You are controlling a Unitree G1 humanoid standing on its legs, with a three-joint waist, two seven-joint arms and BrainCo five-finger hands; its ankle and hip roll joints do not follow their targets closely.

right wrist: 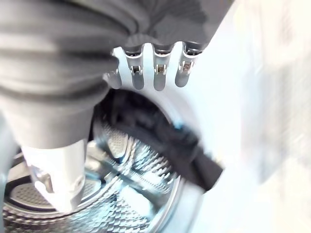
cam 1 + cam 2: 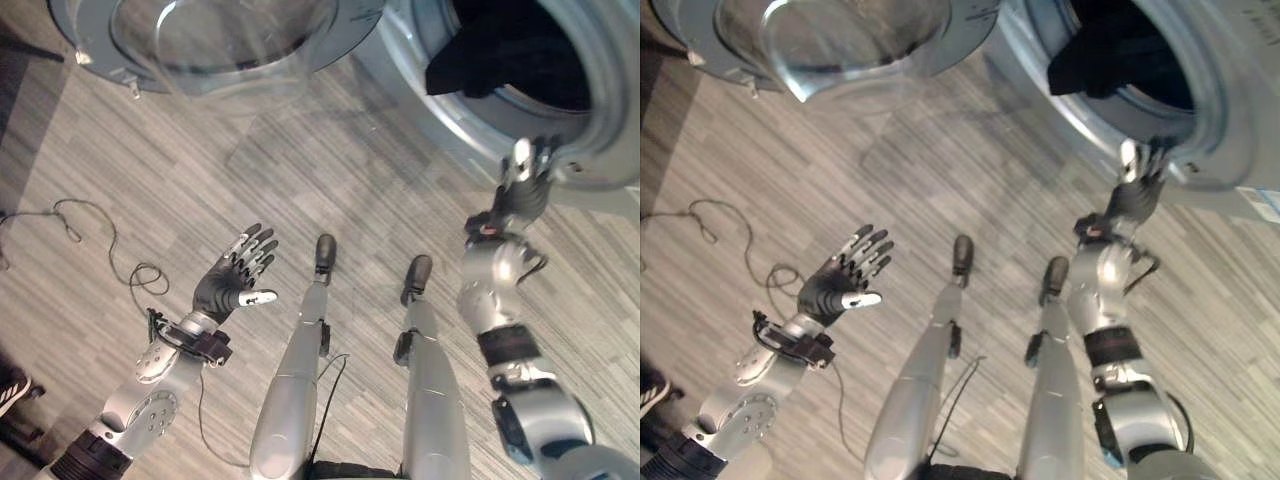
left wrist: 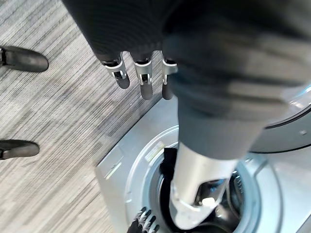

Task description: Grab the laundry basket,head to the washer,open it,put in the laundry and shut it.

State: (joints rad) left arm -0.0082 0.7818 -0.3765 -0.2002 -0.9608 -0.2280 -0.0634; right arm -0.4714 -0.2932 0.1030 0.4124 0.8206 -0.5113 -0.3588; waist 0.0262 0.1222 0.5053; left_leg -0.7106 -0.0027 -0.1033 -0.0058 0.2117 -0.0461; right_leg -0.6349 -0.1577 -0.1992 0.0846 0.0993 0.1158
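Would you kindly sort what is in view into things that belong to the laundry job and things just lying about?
Belongs to the job:
- washer, open
- washer door, swung open
- dark laundry, draped over the drum's rim
- right hand, open, at the washer's rim
- left hand, open, over the floor

Just lying about:
- thin cable on the wood floor

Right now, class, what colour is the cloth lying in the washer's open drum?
Black cloth, draped over the drum's rim; clearest in the left eye view.

Laundry room, open washer [image 2: 560,110], wood-look floor [image 2: 200,170]
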